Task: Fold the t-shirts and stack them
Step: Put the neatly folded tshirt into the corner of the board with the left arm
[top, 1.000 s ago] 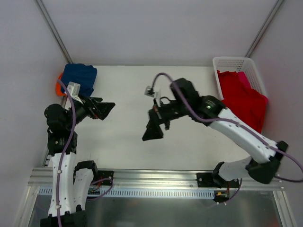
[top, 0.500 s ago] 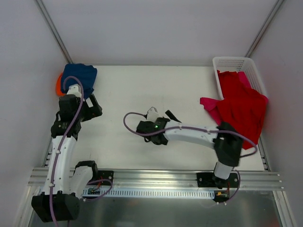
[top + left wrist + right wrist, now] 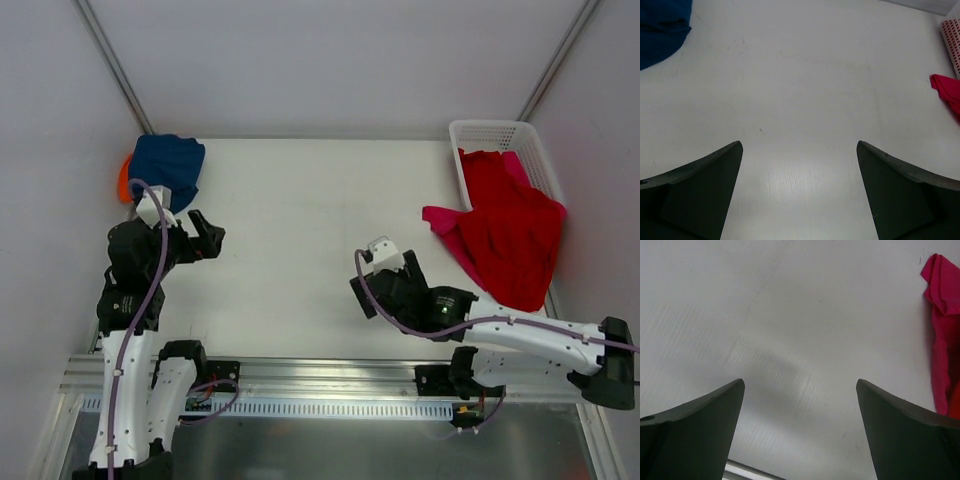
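Overhead view: white tabletop (image 3: 300, 200) w/ two robot arms bolted at the near edge. In the far L corner a navy t-shirt (image 3: 168, 165) lies bundled on top of an orange t-shirt (image 3: 123, 180), of which only a sliver shows at the L side; prob. the stack so far. At far R a white lattice basket (image 3: 490, 132) holds a red t-shirt (image 3: 510, 225) that spills over its near end onto the tabletop. A pink t-shirt (image 3: 445, 222) pokes out at the L of that heap and lies on the tabletop. L tool (image 3: 799, 144) hovers just on the near side of the navy bundle, jaws wide apart, nothing btwn them. R tool (image 3: 800, 384) sits low over the near-centre, apart from the red heap, jaws also wide apart & empty. Neither tool touches cloth. Likely risks: red & pink cloth overlap, so a pinch at the heap could lift both at once. Cloth hanging over the basket rim could also drag or tip the basket when pulled. L tool is close to the corner bundle, so a careless swing could shove it off the tabletop edge.
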